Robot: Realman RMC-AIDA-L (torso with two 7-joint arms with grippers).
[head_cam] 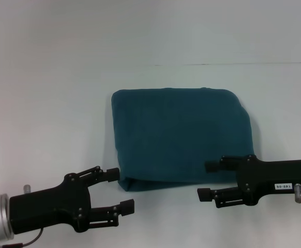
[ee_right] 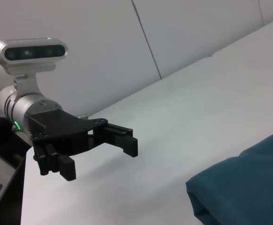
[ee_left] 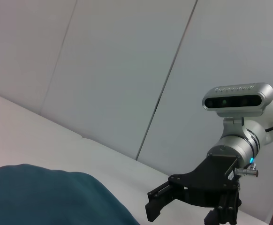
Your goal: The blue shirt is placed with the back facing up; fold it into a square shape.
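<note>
Blue shirt (head_cam: pixel 179 137): plain dark teal-blue, no print, centre of frame. Desk (head_cam: pixel 47 103): plain white, no pattern. Left claw (head_cam: pixel 117 190), lower left of frame: matte black, silver-grey wrist behind, small green light at frame bottom edge. Right claw (head_cam: pixel 207 181), lower right of frame: matte black, white label with dark digits on the body. Wall panels (ee_left: pixel 127 61) in left wrist view: pale grey-white, thin dark seams.
</note>
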